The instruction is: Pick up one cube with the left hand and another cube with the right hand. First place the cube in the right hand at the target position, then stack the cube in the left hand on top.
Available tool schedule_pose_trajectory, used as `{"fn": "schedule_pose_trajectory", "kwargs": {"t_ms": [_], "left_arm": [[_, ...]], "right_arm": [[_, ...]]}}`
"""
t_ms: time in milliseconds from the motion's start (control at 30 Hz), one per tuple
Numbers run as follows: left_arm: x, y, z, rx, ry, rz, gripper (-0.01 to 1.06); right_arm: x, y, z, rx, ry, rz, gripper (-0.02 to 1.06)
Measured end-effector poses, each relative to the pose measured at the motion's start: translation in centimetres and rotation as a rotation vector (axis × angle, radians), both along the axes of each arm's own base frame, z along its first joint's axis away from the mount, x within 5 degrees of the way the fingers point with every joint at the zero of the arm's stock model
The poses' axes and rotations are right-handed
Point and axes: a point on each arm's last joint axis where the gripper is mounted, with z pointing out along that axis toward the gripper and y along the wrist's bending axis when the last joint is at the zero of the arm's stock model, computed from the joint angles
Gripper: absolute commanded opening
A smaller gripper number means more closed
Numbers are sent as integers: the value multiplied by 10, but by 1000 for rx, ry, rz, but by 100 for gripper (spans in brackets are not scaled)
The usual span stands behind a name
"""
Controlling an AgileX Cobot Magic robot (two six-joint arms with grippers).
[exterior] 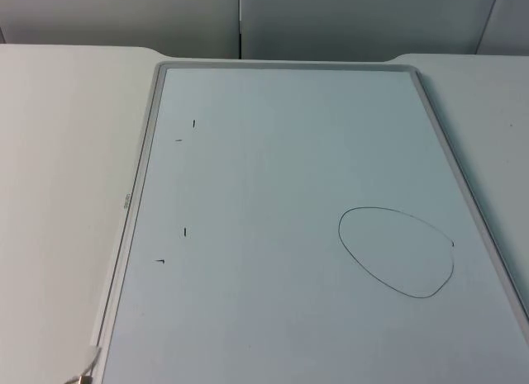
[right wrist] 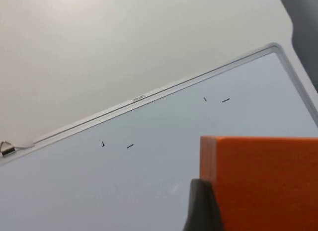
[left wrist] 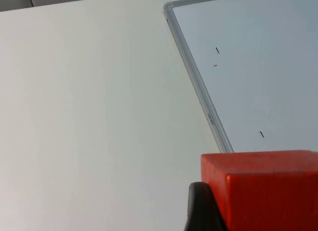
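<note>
Red cube [left wrist: 268,189] in left gripper [left wrist: 206,211]; orange cube [right wrist: 261,181] in right gripper [right wrist: 203,208].

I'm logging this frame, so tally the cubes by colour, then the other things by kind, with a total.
Red cube, held in the left gripper: 1
Orange cube, held in the right gripper: 1
Whiteboard on the table: 1
Drawn oval outline on the whiteboard: 1
Total: 4

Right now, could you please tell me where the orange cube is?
The orange cube sits in the right pincer, held above the grey-framed whiteboard lying on the table, as the right wrist view shows.
</note>
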Motion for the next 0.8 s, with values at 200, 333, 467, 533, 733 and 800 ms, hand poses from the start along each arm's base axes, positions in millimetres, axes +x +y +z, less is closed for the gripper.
{"fn": "schedule_pose_trajectory", "kwargs": {"t_ms": [200, 333, 467, 533, 733, 800], "left_arm": [[0, 0, 0, 10, -2, -8, 0], [0, 0, 0, 15, -3, -11, 0], [0, 0, 0, 16, -4, -12, 0], [0, 0, 0, 16, -4, -12, 0], [0, 0, 0, 16, -4, -12, 0], [0, 0, 0, 16, -4, -12, 0]], "right_arm": [[-12, -39, 14, 56, 23, -169, 0], [-31, -82, -18, -17, 111, -288, 0], [-46, -109, -49, -35, 174, -379, 0], [-49, -115, -63, -43, 193, -406, 0], [-60, -136, -117, -16, 240, -523, 0], [-61, -139, -138, 1, 249, -553, 0]]}}
